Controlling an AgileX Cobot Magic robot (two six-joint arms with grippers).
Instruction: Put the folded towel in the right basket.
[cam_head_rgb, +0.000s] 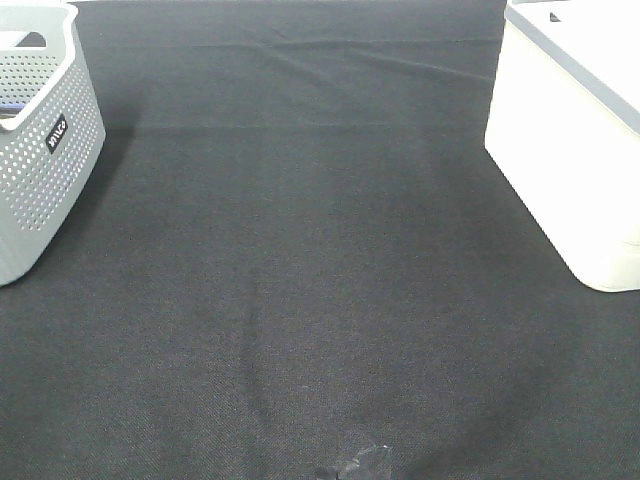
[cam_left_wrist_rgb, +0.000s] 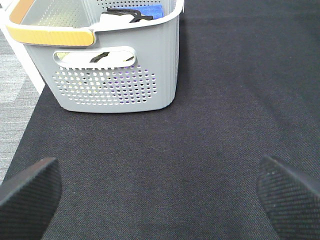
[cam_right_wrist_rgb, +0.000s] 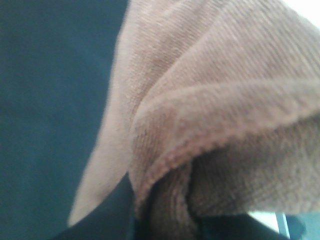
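The folded towel (cam_right_wrist_rgb: 210, 110) is brown and fills most of the right wrist view, very close to the camera. It bunches together at the bottom of that view, where my right gripper pinches it; the fingers are mostly hidden by the cloth. The right basket (cam_head_rgb: 570, 150) is white and stands at the right edge of the exterior view. Neither arm nor the towel shows in the exterior view. My left gripper (cam_left_wrist_rgb: 160, 200) is open and empty, low over the black cloth, with its fingertips (cam_left_wrist_rgb: 30, 190) wide apart.
A grey perforated basket (cam_head_rgb: 40, 150) stands at the left; the left wrist view shows it (cam_left_wrist_rgb: 120, 75) with a yellow handle and white, black and blue items inside. A black cloth (cam_head_rgb: 300, 250) covers the table. A small shiny object (cam_head_rgb: 355, 465) lies at the front edge.
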